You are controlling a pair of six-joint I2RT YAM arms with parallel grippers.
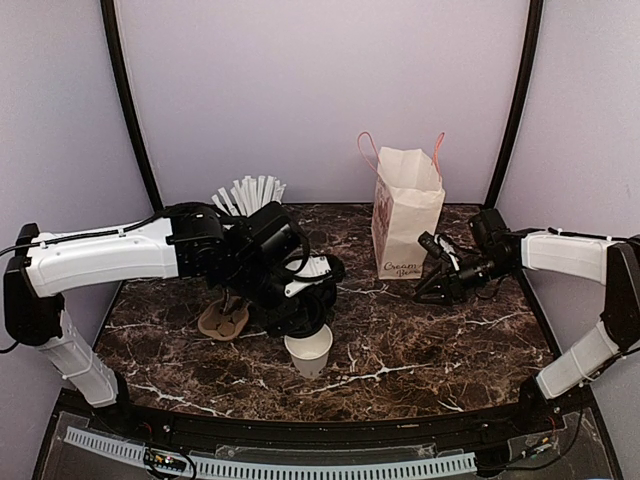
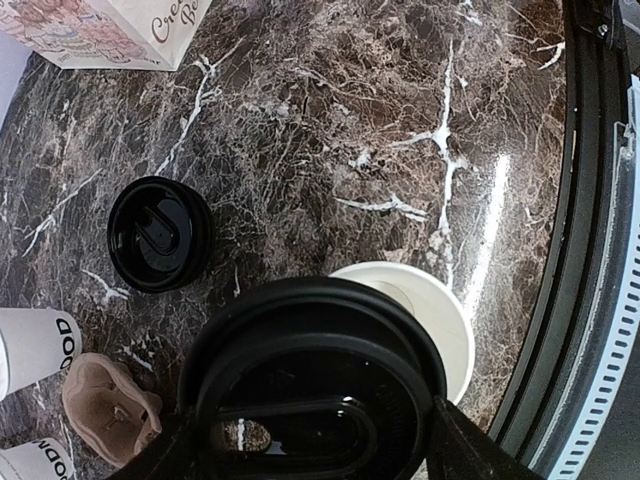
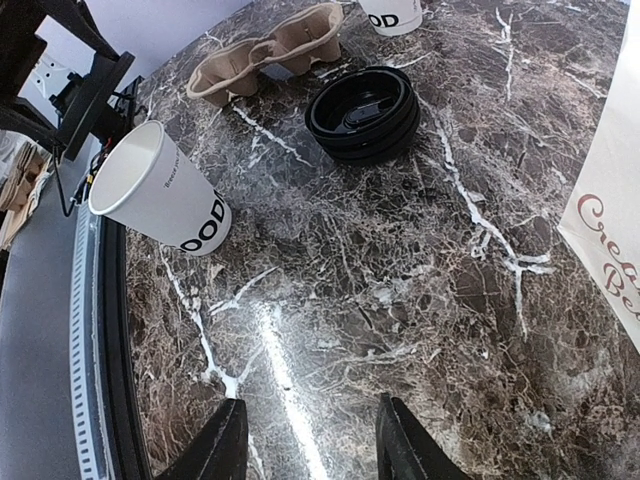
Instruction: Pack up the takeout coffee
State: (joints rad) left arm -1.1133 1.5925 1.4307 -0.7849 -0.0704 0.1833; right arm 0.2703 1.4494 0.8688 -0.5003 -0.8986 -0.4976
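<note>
While the left gripper hangs over it in the overhead view, the lidless coffee cup stands to the left of the paper bag and nearer than it. The right gripper sits just beside the bag. Left wrist: the pincer clamps a black lid above the cup. Right wrist: its fingers stand apart, empty, with the bag at right.

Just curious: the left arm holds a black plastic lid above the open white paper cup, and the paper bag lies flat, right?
No: the white paper bag stands upright, as the top view shows. The left gripper holds the black plastic lid above the open white paper cup.
</note>
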